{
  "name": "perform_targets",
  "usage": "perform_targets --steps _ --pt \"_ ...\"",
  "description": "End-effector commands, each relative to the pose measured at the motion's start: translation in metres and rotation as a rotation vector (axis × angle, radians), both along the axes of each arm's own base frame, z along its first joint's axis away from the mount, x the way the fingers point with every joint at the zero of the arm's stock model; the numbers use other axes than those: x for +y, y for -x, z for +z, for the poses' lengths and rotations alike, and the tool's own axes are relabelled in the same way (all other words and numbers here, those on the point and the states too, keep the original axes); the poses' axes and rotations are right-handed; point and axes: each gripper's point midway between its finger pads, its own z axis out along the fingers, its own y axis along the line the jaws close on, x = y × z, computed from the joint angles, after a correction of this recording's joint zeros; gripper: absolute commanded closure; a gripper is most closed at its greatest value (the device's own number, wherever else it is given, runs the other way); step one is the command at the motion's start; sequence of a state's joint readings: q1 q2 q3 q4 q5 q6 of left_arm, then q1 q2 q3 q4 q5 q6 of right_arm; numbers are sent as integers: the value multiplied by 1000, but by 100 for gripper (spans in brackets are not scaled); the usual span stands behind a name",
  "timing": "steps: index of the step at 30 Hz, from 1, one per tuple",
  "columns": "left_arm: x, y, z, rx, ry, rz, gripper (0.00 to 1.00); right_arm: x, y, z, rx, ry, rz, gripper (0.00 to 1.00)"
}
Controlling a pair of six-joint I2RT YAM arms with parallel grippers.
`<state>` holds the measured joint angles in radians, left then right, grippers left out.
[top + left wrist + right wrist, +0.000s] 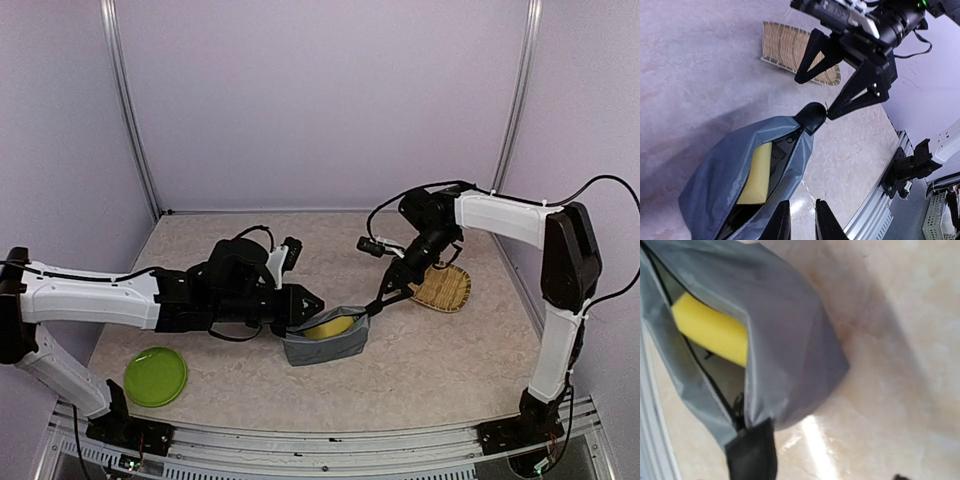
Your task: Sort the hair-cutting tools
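Observation:
No hair-cutting tools can be made out in any view. A grey zip pouch [322,349] lies open mid-table with a yellow sponge [328,326] inside; the rest of its inside is dark. My left gripper [313,300] is at the pouch's left rim. In the left wrist view its fingers [781,222] stand a narrow gap apart by the pouch [725,165], with only table between them. My right gripper [814,98] is spread open, one fingertip touching the black end tab [810,116]. The right wrist view shows the pouch [790,330], sponge [710,327] and tab [752,450].
A woven wicker tray [443,287] lies right of the pouch, under the right arm. A green plate [155,375] sits at the front left. The metal frame rail [320,440] runs along the near table edge.

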<state>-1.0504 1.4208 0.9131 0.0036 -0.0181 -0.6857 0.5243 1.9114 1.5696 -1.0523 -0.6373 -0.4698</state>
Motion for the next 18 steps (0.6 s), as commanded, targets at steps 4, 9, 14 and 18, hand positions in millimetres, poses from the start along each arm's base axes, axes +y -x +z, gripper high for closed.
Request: perform_targets --steps 4,9,14,18 --pt "-52 0 -32 121 -11 -124 82 11 24 -8 233 -112 14 43" --pt "-57 -10 -47 162 -16 -107 83 14 28 -13 284 -136 12 51" --pt "-61 -15 -60 196 -22 -114 84 18 29 -15 319 -154 7 58" --pt "-66 -20 -73 230 -14 -107 82 22 34 -14 363 -198 24 77"
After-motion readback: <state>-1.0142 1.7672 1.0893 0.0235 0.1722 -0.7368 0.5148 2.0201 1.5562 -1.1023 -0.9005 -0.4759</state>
